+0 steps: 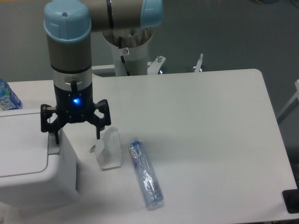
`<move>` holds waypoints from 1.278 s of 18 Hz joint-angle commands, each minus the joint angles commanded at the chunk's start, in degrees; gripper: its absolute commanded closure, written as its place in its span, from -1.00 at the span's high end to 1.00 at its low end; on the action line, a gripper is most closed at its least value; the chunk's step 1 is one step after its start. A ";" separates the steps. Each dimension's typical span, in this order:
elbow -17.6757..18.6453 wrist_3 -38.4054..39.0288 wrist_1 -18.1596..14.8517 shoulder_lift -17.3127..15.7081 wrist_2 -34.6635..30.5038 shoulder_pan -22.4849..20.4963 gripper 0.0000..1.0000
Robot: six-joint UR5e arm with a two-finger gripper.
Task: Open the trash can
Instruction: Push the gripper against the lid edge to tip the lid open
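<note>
At the near edge of the white table [201,121], around five o'clock from its middle, lies a clear plastic bottle [145,173] on its side, its cap end pointing away from the camera and its body angled toward the near right. Just beside it at nine o'clock lies a crumpled piece of clear plastic [108,150], apart from the bottle but close. Farther toward nine o'clock, at the left border, stands the trash can [32,161] — boxy and white, its flat lid down and closed, with the grey push tab [54,143] at the lid's right edge. Above that tab hangs the gripper [74,136], pointing down at a tilt with its fingers spread wide and nothing between them; the left-hand finger [57,137] in the picture is over the tab, though whether it touches cannot be told. A blue light glows on the gripper body. Beyond, at eleven o'clock, another bottle with a blue label [7,96] shows partly at the left border.
</note>
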State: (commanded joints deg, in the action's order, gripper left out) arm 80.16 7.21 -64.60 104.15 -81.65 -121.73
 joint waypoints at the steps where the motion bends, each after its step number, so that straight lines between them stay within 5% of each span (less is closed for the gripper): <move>1: 0.00 0.00 0.00 0.09 0.00 0.09 1.00; 23: -0.09 0.00 1.23 0.79 -0.09 0.18 1.00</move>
State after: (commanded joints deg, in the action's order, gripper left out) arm 80.07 7.21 -63.37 104.94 -81.74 -121.55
